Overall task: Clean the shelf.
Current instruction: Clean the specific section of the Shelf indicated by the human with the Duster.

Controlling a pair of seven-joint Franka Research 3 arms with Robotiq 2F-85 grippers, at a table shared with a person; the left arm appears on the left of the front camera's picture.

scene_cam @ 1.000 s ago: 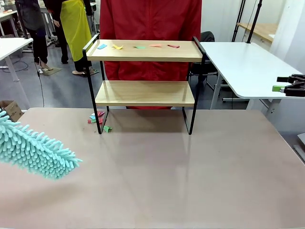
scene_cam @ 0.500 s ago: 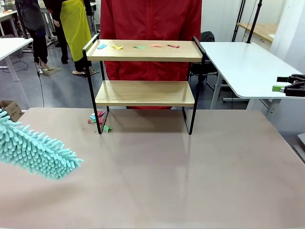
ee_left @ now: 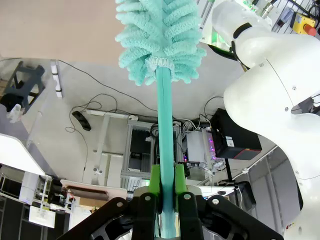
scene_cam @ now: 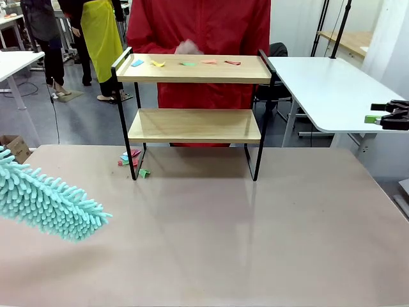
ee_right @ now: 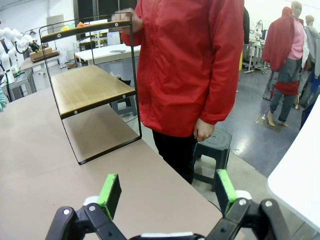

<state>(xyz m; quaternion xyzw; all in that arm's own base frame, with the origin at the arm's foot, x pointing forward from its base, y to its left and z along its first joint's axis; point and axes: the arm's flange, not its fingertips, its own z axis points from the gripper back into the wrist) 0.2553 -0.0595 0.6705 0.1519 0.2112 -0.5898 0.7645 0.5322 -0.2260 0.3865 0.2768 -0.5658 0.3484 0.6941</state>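
The shelf stands at the table's far middle, seen from the side as the shelf in the right wrist view. Several coloured paper scraps lie in a row on its top board; the lower board is bare. My left gripper is shut on the teal handle of a fluffy teal duster, whose head hangs as the duster over the table's left side, well short of the shelf. My right gripper is open and holds nothing; it hovers as the right gripper off the table's right edge.
A person in a red jacket stands right behind the shelf, one hand raised at the top board's far edge. A few paper scraps lie on the table by the shelf's left legs. A white table stands at the right.
The person's hand has come up behind the top board and blurs with motion. The duster has barely shifted. The right gripper has not moved.
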